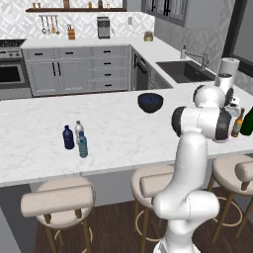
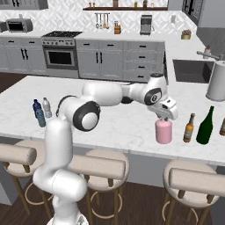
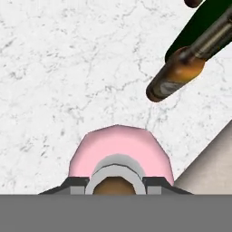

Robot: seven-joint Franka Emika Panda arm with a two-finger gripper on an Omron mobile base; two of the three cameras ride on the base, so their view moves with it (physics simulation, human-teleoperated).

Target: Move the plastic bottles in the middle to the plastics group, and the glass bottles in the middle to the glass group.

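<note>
Marble worktop [image 2: 123, 127] carries the pink glass bottle [image 2: 163, 132], rigid, slick, breakable, its neck grasped directly beneath the pincer [image 2: 163, 117].

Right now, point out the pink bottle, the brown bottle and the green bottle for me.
pink bottle [image 2: 164, 132]: right base view, middle of its body.
brown bottle [image 2: 189, 130]: right base view, on its label.
green bottle [image 2: 204, 129]: right base view, lower body.
</note>
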